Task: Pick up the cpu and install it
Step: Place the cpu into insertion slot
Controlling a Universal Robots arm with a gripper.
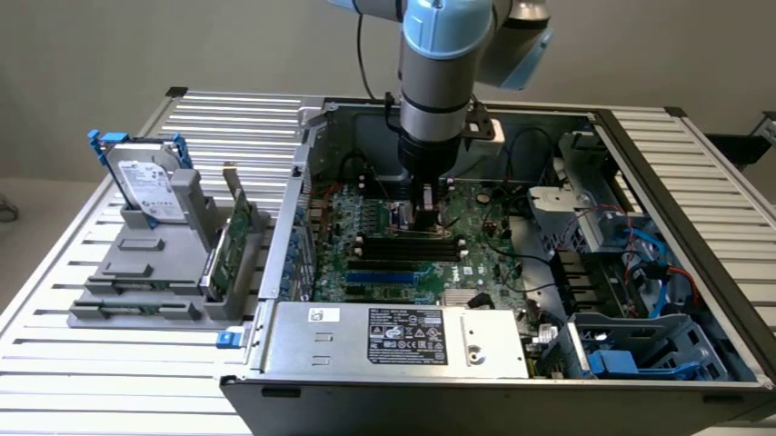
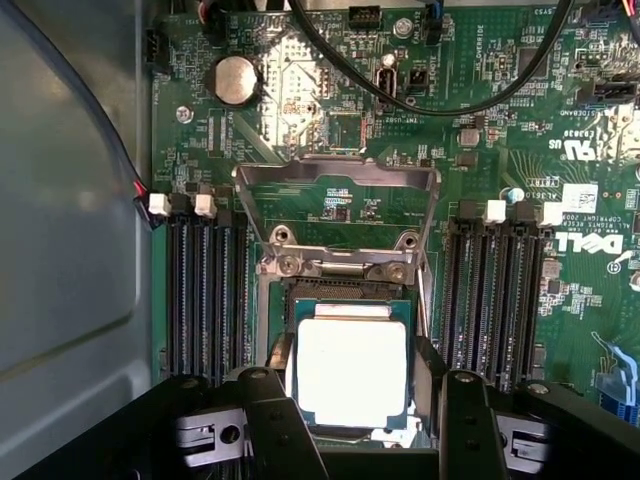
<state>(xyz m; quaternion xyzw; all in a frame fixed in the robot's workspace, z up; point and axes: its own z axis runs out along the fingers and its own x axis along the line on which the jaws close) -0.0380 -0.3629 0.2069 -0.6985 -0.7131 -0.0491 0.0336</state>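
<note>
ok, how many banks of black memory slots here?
2: one bank flanks the silver-topped square cpu on one side, the second bank on the opposite side. More may be hidden.

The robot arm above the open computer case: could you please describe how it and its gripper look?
The arm is a round silver-grey tube with light-blue joint covers, ending in a black wrist section. A black cable runs alongside it. The gripper is black, with two blocky fingers that carry visible screws, and silver metal parts sit at their outer sides.
</note>
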